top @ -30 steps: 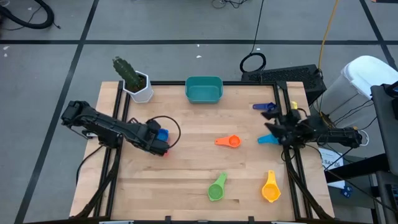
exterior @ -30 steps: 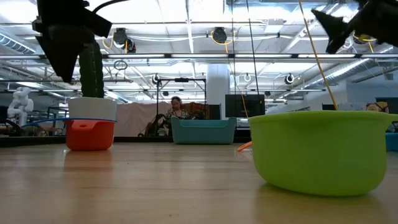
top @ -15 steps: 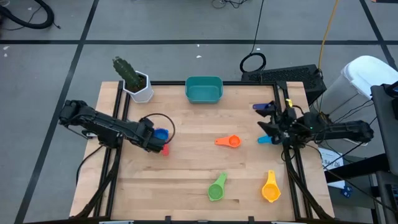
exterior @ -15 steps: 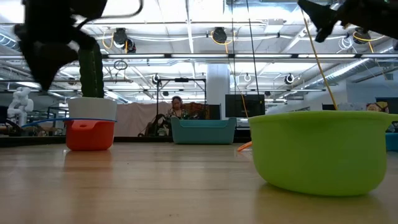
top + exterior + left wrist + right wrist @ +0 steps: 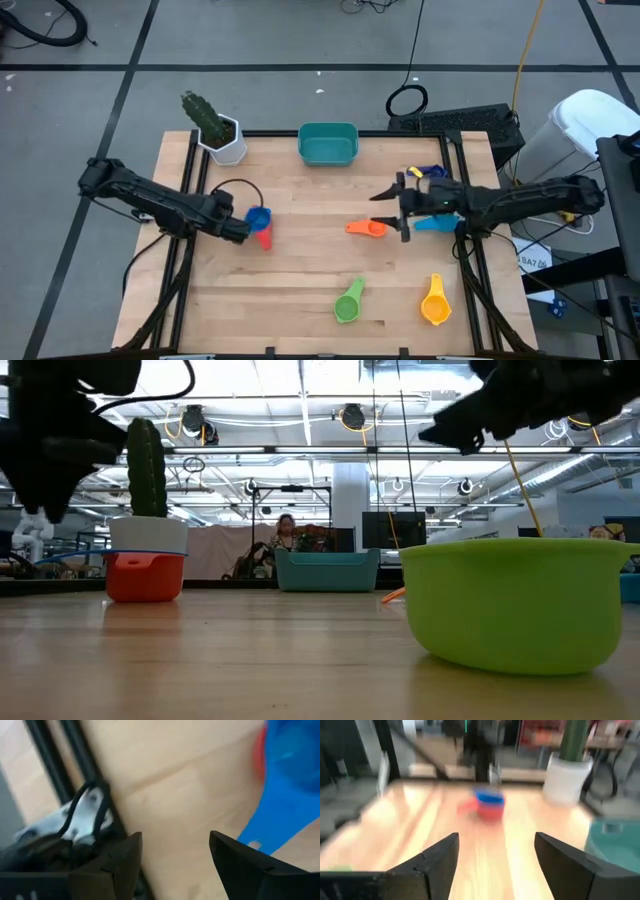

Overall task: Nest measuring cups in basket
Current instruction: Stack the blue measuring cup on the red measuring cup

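Teal basket [image 5: 328,144] at table's far edge, empty. Right gripper [image 5: 392,206] spread wide, empty, above table just beside orange cup [image 5: 367,227], nearer than basket. Left gripper [image 5: 238,226] open, empty, beside blue cup nested on red cup [image 5: 259,221]. Green cup [image 5: 347,303], yellow cup [image 5: 435,303] near front edge.

High view looks down at a slant; low view skims the table [image 5: 250,660]; both share the basket [image 5: 328,144].
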Controlling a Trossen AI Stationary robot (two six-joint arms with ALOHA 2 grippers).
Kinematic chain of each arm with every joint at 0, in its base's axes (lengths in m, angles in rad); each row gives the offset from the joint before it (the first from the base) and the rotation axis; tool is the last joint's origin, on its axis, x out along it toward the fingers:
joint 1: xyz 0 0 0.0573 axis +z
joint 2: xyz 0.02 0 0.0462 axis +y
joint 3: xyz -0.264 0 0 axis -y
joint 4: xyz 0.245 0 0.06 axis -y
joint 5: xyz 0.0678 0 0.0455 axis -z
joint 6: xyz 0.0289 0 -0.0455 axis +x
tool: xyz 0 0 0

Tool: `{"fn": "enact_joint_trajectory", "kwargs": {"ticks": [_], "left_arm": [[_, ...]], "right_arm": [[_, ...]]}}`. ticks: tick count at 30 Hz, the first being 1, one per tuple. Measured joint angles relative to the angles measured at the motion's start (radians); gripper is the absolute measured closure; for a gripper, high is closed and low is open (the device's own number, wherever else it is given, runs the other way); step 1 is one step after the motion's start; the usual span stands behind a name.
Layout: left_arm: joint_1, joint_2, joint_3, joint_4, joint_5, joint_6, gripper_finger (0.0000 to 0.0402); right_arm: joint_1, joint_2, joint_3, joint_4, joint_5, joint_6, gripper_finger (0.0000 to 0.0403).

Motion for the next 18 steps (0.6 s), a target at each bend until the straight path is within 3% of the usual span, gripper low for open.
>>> {"fn": "enact_joint_trajectory", "kwargs": {"ticks": [5,12,18], "left_arm": [[0.034,0.0,-0.014,0.058,-0.07,0.044,0.0167],[0.052,0.004,-0.17,0.221,-0.019,0.083,0.0167],[0.044,0.018,-0.157,0.262,0.028,0.088,0.0167]], "right_arm": [[0.0,0.056,0.121,-0.238,0.003,-0.029,0.0151],[0.0,0.061,0.164,-0.25,0.0,-0.058,0.0151],[0.0,0.076,0.164,-0.262,0.001,-0.048,0.0151]]}}
